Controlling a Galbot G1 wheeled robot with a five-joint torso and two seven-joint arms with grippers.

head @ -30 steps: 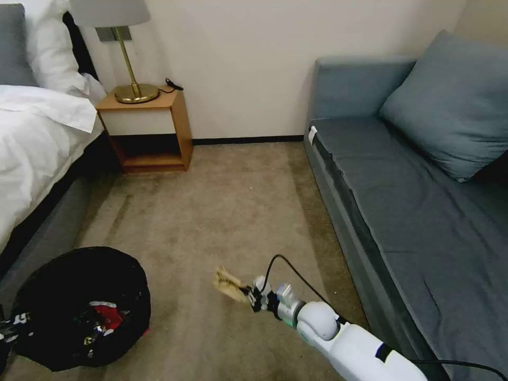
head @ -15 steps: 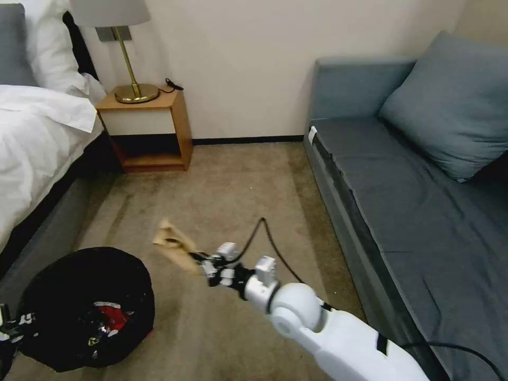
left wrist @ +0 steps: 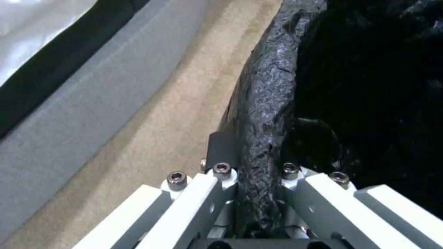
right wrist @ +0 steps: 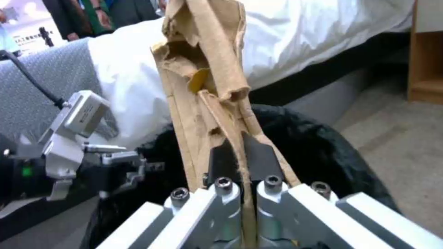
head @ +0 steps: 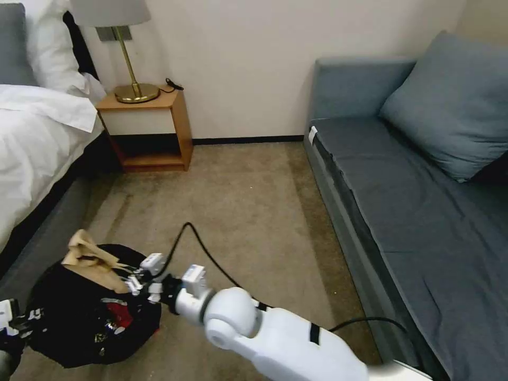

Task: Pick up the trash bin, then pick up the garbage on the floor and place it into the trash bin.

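Note:
The trash bin (head: 63, 352), lined with a crinkly black bag, stands on the carpet at the lower left of the head view. My left gripper (head: 18, 320) is shut on the bin's rim (left wrist: 263, 114), with one finger pad (left wrist: 220, 148) outside the bag. My right gripper (head: 129, 278) is shut on the garbage, a crumpled brown paper (head: 87, 256), held over the bin's far rim. In the right wrist view the paper (right wrist: 207, 86) stands up between the right gripper's (right wrist: 242, 159) jaws, with the bin (right wrist: 323, 152) behind it. A red-white packet (head: 114, 312) lies inside the bin.
A bed (head: 37, 143) runs along the left, close behind the bin. A wooden nightstand (head: 148, 127) with a brass lamp (head: 132, 79) stands at the far wall. A grey-blue sofa (head: 423, 211) lines the right side. Bare carpet (head: 238, 211) lies between them.
My right arm has swung left with the brown paper, from mid-floor to above the bin's rim. The left gripper has kept its hold on the bin.

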